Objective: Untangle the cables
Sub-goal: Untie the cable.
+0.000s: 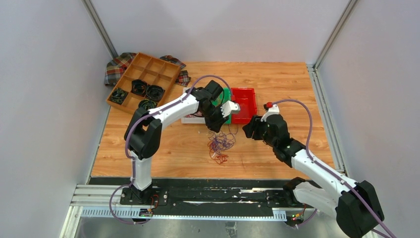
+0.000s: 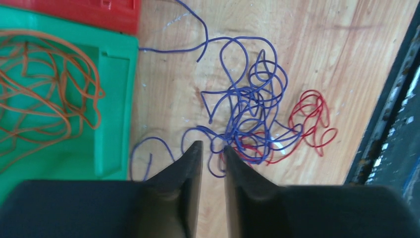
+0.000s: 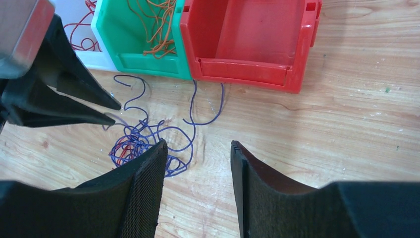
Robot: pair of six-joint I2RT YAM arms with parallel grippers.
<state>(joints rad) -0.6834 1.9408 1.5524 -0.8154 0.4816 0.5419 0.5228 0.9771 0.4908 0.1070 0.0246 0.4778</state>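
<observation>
Working over the wooden table [image 1: 297, 84], judged to be at the sorting stage: lifting strands from the tangle and dropping each colour into its bin.

Hanging the left gripper [image 2: 213, 145] just above the far edge of the cables [image 2: 252, 114], fingers close together with a narrow strip of bare wood showing between them, pinching nothing visible.

Holding the right gripper [image 3: 198, 144] beside the clump, jaws standing well apart, carrying nothing.

Leaving the clump loose on the table just in front of the bins, well apart from the divided wooden tray [image 1: 126, 77].

Calling next, by judgement, for pinching a single purple strand near a free end and drawing it out slowly, bracing the remainder to avoid dragging the whole clump.

Counting:
- two arms
- one tray, holding four black coiled bundles [image 1: 154, 92]
- three bins: red bin [image 3: 247, 69], green bin [image 3: 148, 62], white bin [image 3: 94, 59]
- orange wires [image 2: 44, 89] lying in the green bin
- one tangle, purple over red wires [image 2: 312, 116]
</observation>
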